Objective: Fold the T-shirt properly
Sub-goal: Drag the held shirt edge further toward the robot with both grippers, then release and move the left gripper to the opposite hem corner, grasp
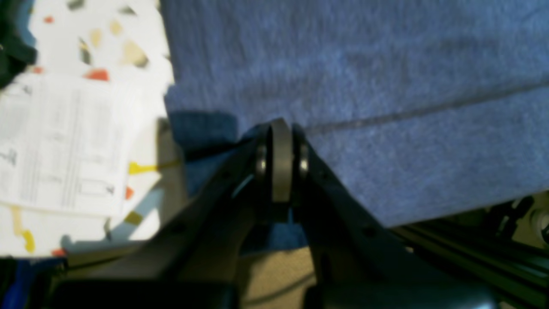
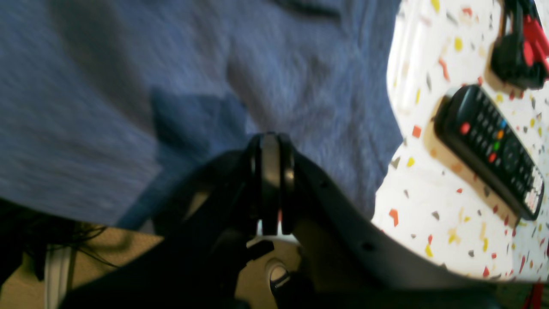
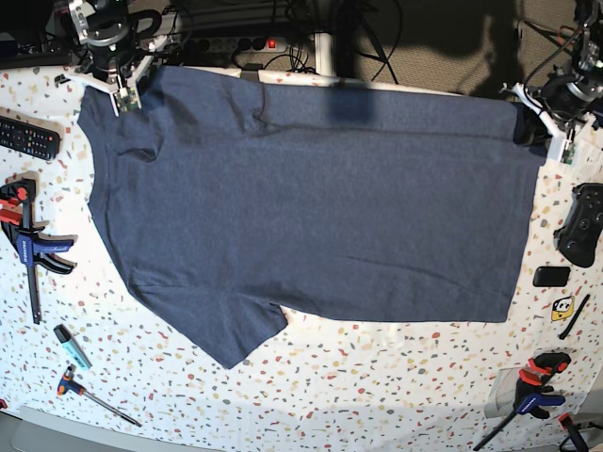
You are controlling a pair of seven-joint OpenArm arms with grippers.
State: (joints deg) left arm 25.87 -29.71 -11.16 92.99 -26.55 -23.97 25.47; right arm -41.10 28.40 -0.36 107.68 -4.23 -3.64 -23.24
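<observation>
You've got both the left gripper [image 1: 281,161] and right gripper [image 2: 271,171] with jaws clamped on the T-shirt [image 3: 311,226] at the desk's far edge, so move them together and keep it taut.

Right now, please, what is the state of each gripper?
Left gripper: closed, fingers pinching the edge of the T-shirt.
Right gripper: closed, fingers pinching the T-shirt edge too.
</observation>
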